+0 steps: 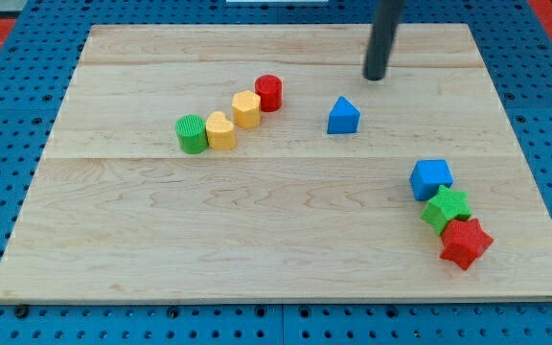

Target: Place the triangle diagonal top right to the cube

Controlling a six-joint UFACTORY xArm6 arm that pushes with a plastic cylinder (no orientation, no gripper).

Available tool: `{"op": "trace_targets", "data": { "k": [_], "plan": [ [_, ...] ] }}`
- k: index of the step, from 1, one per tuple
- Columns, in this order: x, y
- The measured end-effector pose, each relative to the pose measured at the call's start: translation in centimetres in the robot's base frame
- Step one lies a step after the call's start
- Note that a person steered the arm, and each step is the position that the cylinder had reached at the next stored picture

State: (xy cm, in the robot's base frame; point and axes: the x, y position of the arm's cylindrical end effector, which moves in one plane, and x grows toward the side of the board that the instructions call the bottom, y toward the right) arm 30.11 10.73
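Observation:
A blue triangle block (343,116) lies a little above the board's middle. A blue cube (431,178) sits lower at the view's right, below and to the right of the triangle. My tip (376,77) is above and slightly to the right of the triangle, a short gap away, not touching it. The dark rod rises from the tip out of the view's top.
A green star (447,208) and a red star (466,242) trail down from the cube. A row of a green cylinder (192,133), yellow heart (221,130), yellow hexagon (246,108) and red cylinder (269,92) lies at the left. The wooden board (113,240) rests on blue pegboard.

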Motion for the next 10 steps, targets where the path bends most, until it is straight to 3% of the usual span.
{"op": "trace_targets", "data": {
  "k": [1,2,4,5,7,10],
  "plan": [
    [1.1,-4.0],
    [4.9,-4.8],
    [11.4,-2.6],
    [12.1,-0.9],
    [9.3,-0.8],
    [11.8,4.8]
  ]
}}
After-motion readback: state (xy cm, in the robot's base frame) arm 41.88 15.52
